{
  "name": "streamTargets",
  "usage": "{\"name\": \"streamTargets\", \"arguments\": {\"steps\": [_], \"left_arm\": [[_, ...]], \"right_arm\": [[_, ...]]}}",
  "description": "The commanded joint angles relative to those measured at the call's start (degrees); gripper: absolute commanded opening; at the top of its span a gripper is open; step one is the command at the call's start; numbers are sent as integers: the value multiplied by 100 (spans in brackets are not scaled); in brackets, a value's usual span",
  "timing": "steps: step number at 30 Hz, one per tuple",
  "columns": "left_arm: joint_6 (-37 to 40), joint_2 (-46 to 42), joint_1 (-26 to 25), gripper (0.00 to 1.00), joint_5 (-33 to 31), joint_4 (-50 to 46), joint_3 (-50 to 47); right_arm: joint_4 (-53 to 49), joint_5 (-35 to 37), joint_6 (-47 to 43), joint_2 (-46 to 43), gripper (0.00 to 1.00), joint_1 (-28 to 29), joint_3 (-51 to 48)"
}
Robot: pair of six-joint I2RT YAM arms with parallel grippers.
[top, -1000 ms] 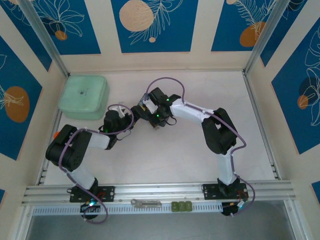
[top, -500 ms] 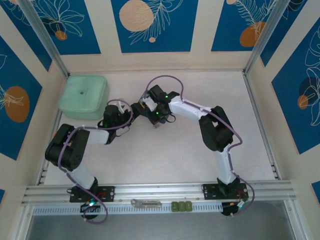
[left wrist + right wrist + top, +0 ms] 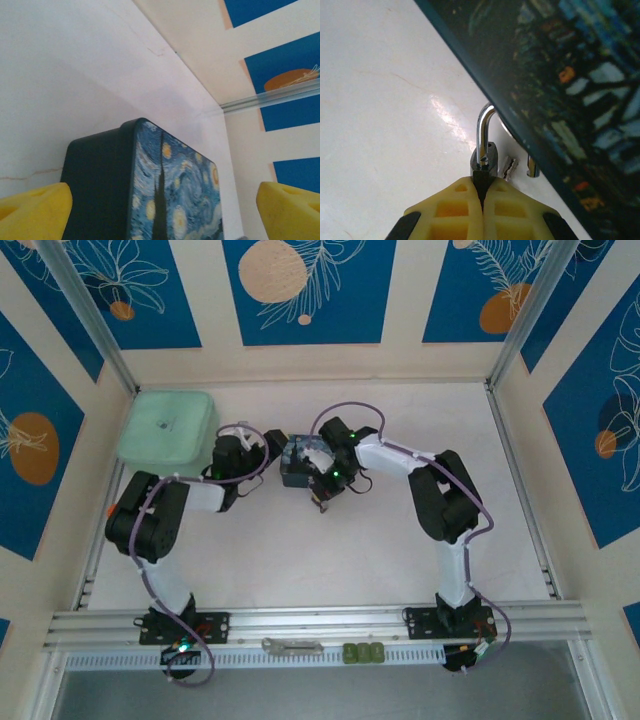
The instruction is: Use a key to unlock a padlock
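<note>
Two yellow fingertips of the right gripper (image 3: 483,186) are pressed together on the padlock (image 3: 484,161). The dark body is pinched at their tips, so just its top shows. Shackle (image 3: 482,131) stands up from it. Near leg is clear, the bend runs behind the edge of the tin (image 3: 560,75), and the far leg is hidden except for its end. A silver sliver just right of the body, on the table (image 3: 380,100), looks like the key (image 3: 508,167). It's too small and blurred to be sure, and I can't tell if it touches the padlock. Another silver stub further right is half cut off by the tin edge; it's the end of the far leg. Tin is out of focus here, cropped top and right.

Top view: right gripper (image 3: 322,495) sits at the tin's near right corner, wrist covering part of the lid. Detail at the fingertips is too small to resolve from up there. Left gripper (image 3: 270,445) is at the tin's left side, jaws masked by the wrist body. Green box (image 3: 167,430) is in the far-left corner, just beyond the left arm.

Left wrist view: left gripper (image 3: 162,212) is spread wide, one yellow fingertip (image 3: 35,210) at each lower corner, both cropped by the frame. Tin sits between them, dark side wall facing the camera, painted lid foreshortened, bottom cut off. Can't tell whether either finger touches it.
</note>
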Motion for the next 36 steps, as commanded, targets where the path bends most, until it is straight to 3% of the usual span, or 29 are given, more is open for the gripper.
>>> {"name": "streamTargets", "arguments": {"steps": [1, 13, 18, 22, 28, 36], "left_arm": [[-91, 277, 51, 89, 144, 399, 280], [64, 521, -158, 63, 290, 166, 58], [546, 427, -276, 61, 295, -771, 259], [677, 329, -281, 50, 156, -938, 172], [707, 420, -307, 44, 159, -1045, 183], [640, 387, -351, 42, 150, -939, 97]], "right_arm": [[121, -377, -10, -350, 0, -27, -56], [275, -260, 29, -184, 0, -26, 134], [303, -223, 64, -129, 0, -27, 167], [364, -283, 100, -120, 0, -22, 239], [590, -544, 151, -93, 0, 70, 337], [774, 152, -106, 109, 0, 324, 484]]}}
